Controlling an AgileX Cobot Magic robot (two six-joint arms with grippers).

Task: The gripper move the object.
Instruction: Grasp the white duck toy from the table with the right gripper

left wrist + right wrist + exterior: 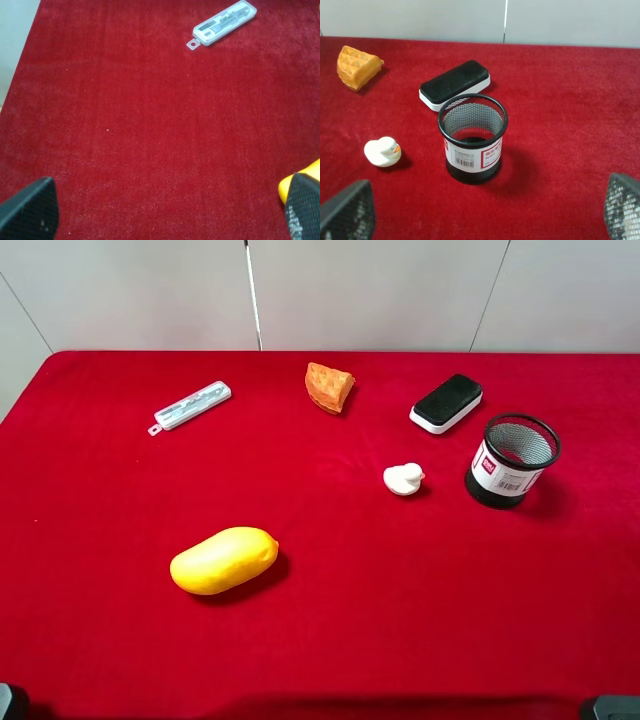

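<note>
The tiny white rubber duck (403,479) stands on the red cloth, right of centre, just left of a black mesh cup (511,460). In the right wrist view the duck (382,151) sits ahead of my right gripper (485,212) and off to one side, well clear of it. That gripper is open and empty, with its black fingertips (347,212) spread wide. My left gripper (165,215) is also open and empty, over bare cloth far from the duck. In the high view only dark bits of the arms show at the bottom corners.
A yellow mango (224,560) lies front left, its end showing at the edge of the left wrist view. An orange waffle wedge (329,387), a black-and-white eraser (446,402) and a clear plastic case (191,405) lie along the back. A grey wall stands behind the table.
</note>
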